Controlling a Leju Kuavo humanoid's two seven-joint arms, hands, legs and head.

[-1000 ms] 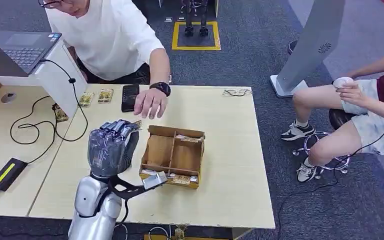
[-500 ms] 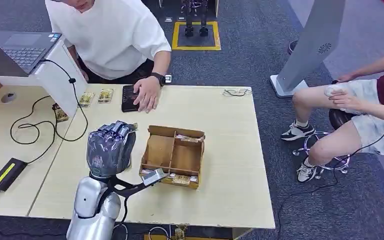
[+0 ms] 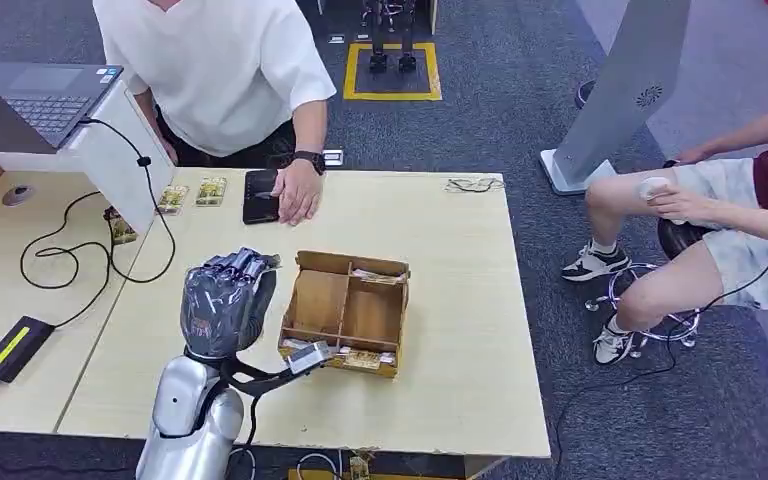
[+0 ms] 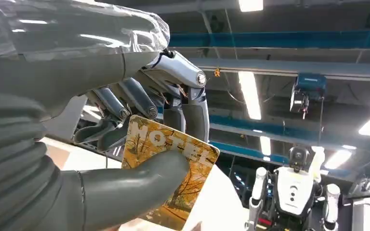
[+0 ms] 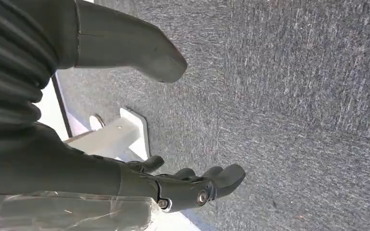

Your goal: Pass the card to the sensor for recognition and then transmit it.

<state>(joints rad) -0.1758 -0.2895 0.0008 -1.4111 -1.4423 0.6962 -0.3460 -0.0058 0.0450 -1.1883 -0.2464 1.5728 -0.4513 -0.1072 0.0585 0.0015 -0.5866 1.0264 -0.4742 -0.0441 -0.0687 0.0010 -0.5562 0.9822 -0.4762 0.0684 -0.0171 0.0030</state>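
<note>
My left hand (image 3: 225, 300) is raised above the table's left half, just left of the wooden box. It holds an orange card (image 4: 166, 139) printed with "HOTEL", pinched between the thumb and the curled fingers (image 4: 125, 103). One corner of the card (image 3: 271, 259) peeks out above the hand in the head view. A black flat device (image 3: 256, 194) lies at the table's far edge, and a person's hand (image 3: 298, 192) rests on it. My right hand (image 5: 77, 163) hangs over grey carpet with its fingers apart and nothing in it.
A wooden compartment box (image 3: 345, 310) with cards along its walls stands mid-table. More cards (image 3: 192, 194) lie at the far left by a white stand and a laptop (image 3: 45, 100). Cables (image 3: 70, 250) and a black adapter (image 3: 15, 347) lie on the left desk. A seated person (image 3: 720, 220) is at the right.
The person's hand drew back from in front of my left hand and now rests on the black device. My left hand shifted slightly, still holding the card.
</note>
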